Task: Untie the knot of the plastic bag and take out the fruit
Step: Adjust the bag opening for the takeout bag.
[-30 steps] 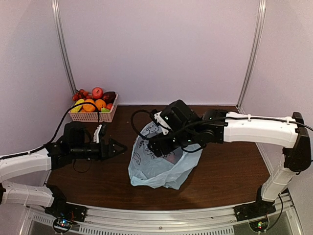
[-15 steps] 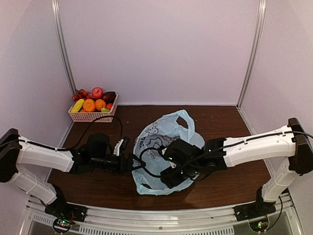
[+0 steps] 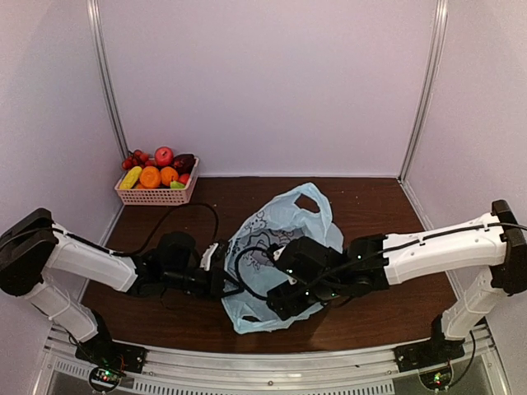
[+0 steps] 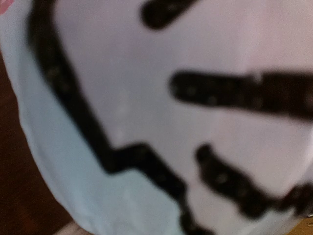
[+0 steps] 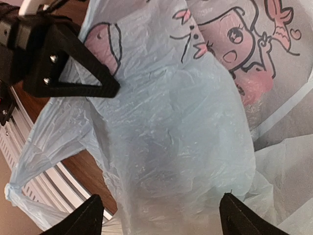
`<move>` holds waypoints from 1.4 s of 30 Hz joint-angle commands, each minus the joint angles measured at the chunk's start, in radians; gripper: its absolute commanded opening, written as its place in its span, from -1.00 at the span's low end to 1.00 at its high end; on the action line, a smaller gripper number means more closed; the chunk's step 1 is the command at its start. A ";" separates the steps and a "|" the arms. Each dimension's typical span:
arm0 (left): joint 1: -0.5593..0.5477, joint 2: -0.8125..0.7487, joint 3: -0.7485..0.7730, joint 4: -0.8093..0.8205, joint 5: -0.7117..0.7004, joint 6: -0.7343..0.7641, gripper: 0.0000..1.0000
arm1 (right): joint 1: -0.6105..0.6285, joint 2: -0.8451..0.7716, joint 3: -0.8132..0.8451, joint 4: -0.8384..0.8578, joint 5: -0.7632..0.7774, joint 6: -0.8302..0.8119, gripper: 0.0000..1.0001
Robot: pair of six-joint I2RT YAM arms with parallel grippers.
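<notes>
The light blue plastic bag (image 3: pixel 276 239) with its black-line cartoon print lies crumpled mid-table, one handle loop (image 3: pixel 309 200) spread at the far end. I cannot make out the knot. My left gripper (image 3: pixel 224 280) is pressed into the bag's left side. Its wrist view shows only blurred plastic bag (image 4: pixel 146 98). In the right wrist view, one of its black fingers (image 5: pixel 73 61) shows side-on with its tip at the plastic. My right gripper (image 5: pixel 163 218) stands open astride the bag's near bulge (image 5: pixel 181 161), where only pale plastic shows. Fruit (image 3: pixel 156 169) sits in the pink basket.
The pink lattice basket (image 3: pixel 156 196) stands at the back left corner by the wall. A black cable (image 3: pixel 177 212) loops over the table behind the left arm. The metal rail (image 3: pixel 272 366) runs along the near table edge, close to the bag.
A second ago the right gripper was at the bag farther back, with the left arm apart. Both grippers have since come together at the bag's near end. The left has closed in on its left side.
</notes>
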 commanded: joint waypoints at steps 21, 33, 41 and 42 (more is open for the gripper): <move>-0.087 0.031 0.067 -0.195 -0.185 0.264 -1.00 | -0.234 0.138 0.090 0.113 -0.275 -0.259 0.85; -0.087 0.051 0.087 -0.201 -0.182 0.271 -1.00 | -0.224 0.171 0.064 0.118 -0.256 -0.280 0.57; -0.088 0.054 0.090 -0.202 -0.183 0.271 -1.00 | -0.222 0.197 0.063 0.115 -0.224 -0.291 0.65; -0.087 0.054 0.090 -0.202 -0.183 0.270 -1.00 | -0.222 0.198 0.064 0.115 -0.224 -0.293 0.63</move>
